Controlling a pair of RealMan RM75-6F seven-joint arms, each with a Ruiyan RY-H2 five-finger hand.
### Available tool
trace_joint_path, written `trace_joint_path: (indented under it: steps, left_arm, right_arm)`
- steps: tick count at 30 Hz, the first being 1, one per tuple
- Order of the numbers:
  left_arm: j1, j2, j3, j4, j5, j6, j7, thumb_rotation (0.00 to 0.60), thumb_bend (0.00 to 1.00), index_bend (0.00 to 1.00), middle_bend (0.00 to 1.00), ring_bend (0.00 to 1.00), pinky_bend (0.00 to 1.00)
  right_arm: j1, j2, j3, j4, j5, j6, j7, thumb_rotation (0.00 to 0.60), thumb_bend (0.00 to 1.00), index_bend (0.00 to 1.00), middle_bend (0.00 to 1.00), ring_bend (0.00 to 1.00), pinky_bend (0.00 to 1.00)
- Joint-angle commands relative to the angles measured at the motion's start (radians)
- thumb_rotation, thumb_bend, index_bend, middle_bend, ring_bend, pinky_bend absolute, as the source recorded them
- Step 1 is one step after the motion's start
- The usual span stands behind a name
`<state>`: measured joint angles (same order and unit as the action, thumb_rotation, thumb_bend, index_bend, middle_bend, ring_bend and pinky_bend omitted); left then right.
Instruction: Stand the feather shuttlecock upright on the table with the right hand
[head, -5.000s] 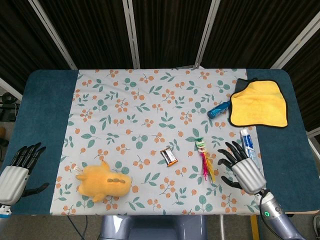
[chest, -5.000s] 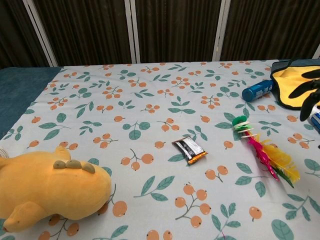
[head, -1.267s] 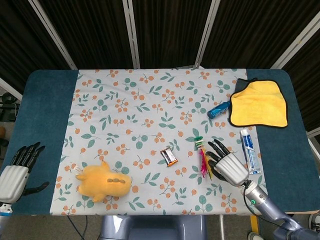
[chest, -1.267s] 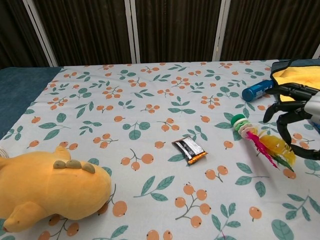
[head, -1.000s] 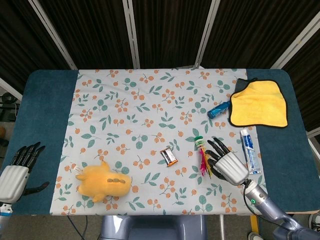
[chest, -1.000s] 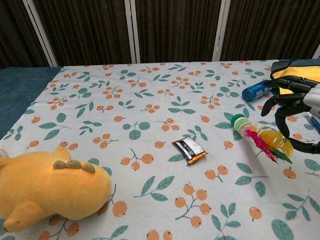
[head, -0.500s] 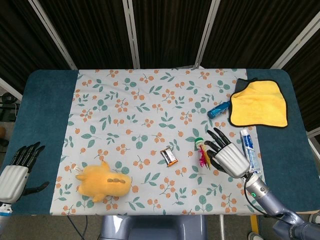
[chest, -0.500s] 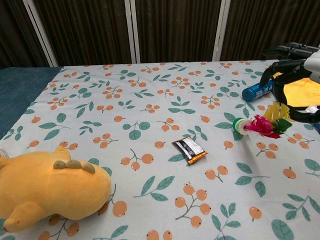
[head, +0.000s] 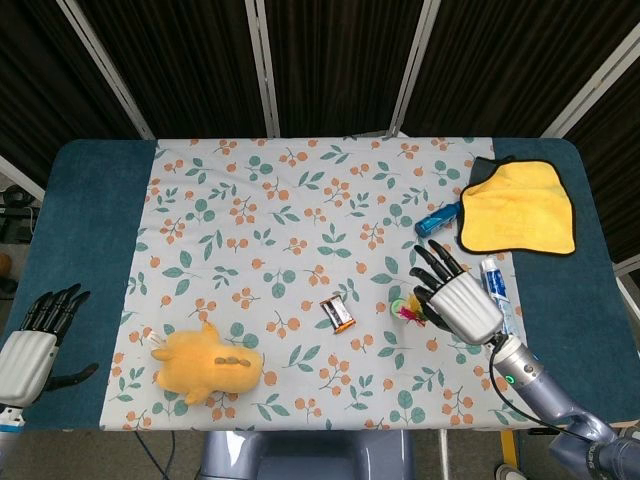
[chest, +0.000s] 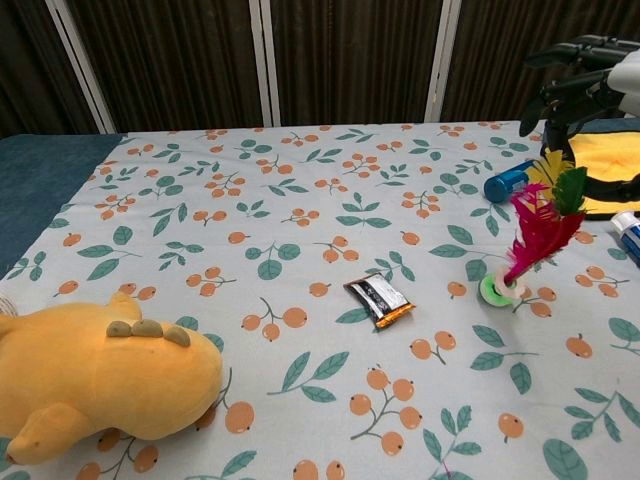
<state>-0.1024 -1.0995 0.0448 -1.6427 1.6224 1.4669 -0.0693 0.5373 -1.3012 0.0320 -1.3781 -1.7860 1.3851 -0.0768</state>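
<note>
feather shuttlecock (chest: 527, 238) on its green base right of table (chest: 300, 210) centre, leaning. right hand (chest: 590, 80) above feather tips, cut off by frame; grip unclear. left hand (head: 32, 345) spread, holding nothing.

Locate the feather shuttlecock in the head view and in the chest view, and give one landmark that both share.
Head view: the feather shuttlecock is right of centre, tucked against the right hand.
Chest view: right side, green base on the cloth, feathers leaning up to the right.
Shared landmark: the battery pack, to its left in both.
</note>
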Motion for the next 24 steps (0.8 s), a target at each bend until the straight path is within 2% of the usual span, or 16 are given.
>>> trace_joint_path:
  steps: [1, 9, 17, 24]
  left_arm:
    - [0.0, 0.0, 0.0, 0.0, 0.0, 0.0, -0.002, 0.597, 0.18, 0.0, 0.0, 0.0, 0.0]
    - [0.0, 0.001, 0.001, 0.0, 0.0, -0.001, -0.004, 0.598, 0.18, 0.0, 0.0, 0.0, 0.0]
    - [0.0, 0.0, 0.001, -0.001, 0.0, -0.001, 0.002, 0.598, 0.18, 0.0, 0.0, 0.0, 0.0]
    - [-0.001, 0.0, 0.001, -0.001, 0.0, -0.003, 0.002, 0.597, 0.18, 0.0, 0.0, 0.0, 0.0]
  right_arm:
    - [0.004, 0.014, 0.006, -0.012, 0.003, -0.006, -0.011, 0.6, 0.41, 0.7, 0.31, 0.0, 0.0]
    - [0.005, 0.053, 0.007, -0.028, 0.012, -0.03, -0.042, 0.6, 0.41, 0.7, 0.31, 0.0, 0.0]
    - [-0.008, 0.049, -0.006, -0.012, 0.021, -0.041, -0.047, 0.6, 0.42, 0.7, 0.31, 0.01, 0.0]
    - [-0.007, 0.045, 0.003, -0.009, 0.028, -0.041, -0.046, 0.6, 0.41, 0.7, 0.31, 0.01, 0.0]
